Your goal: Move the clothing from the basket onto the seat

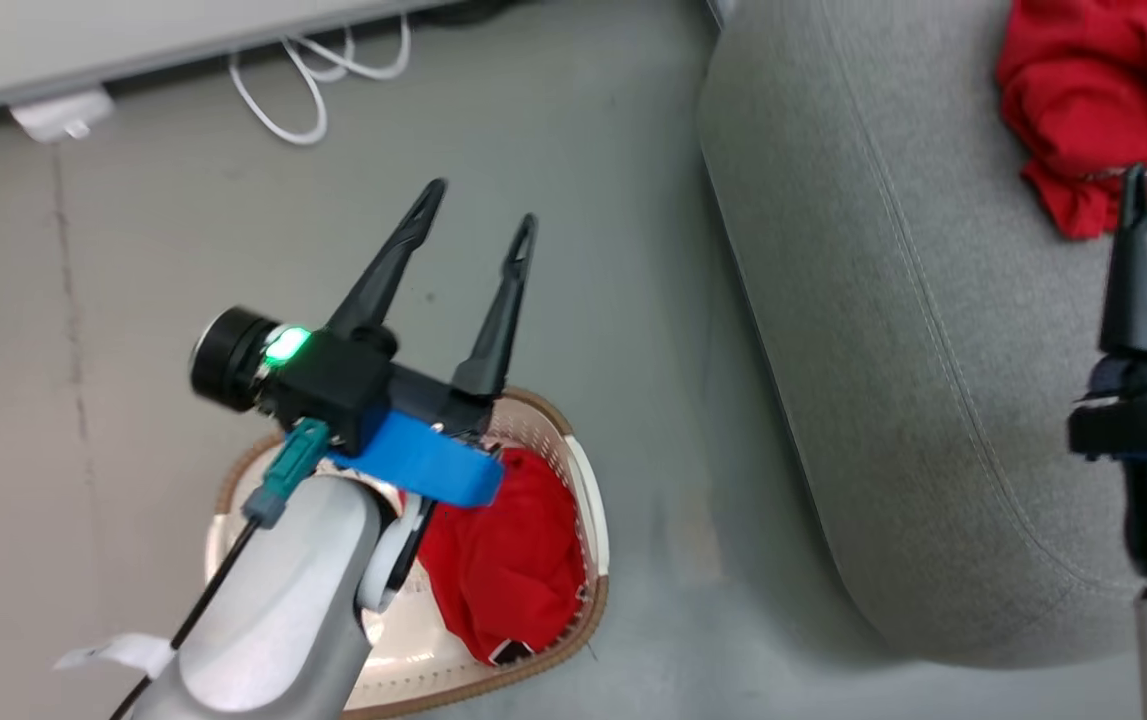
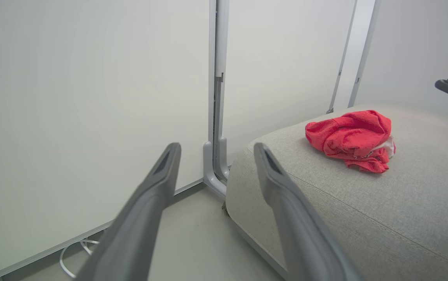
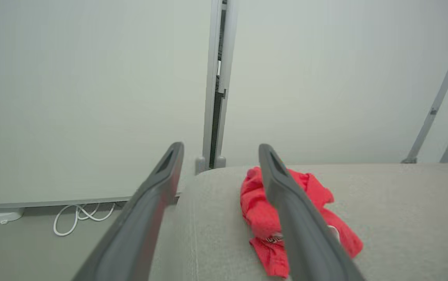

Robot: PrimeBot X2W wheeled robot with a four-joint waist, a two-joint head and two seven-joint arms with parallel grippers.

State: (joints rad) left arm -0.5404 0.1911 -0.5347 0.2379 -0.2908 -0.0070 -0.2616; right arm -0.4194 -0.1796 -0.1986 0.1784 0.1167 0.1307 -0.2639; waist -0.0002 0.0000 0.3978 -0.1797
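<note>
Lower centre of head view: one red garment (image 1: 508, 560) is lying in the basket (image 1: 595, 500), with the left tool (image 1: 481, 205) hovering above, spread wide, empty. Right tool (image 3: 220, 150) is also gaping wide, empty, over the seat (image 1: 883, 300). Upper right: second garment (image 1: 1093, 90) is sitting on the seat. Looks half done, one garment left.

No readable text, garment (image 3: 259, 210) lettering blurred

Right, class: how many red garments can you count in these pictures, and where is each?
2. One red garment lies crumpled on the grey sofa; the second garment sits in the basket. More could hide beneath it.
</note>
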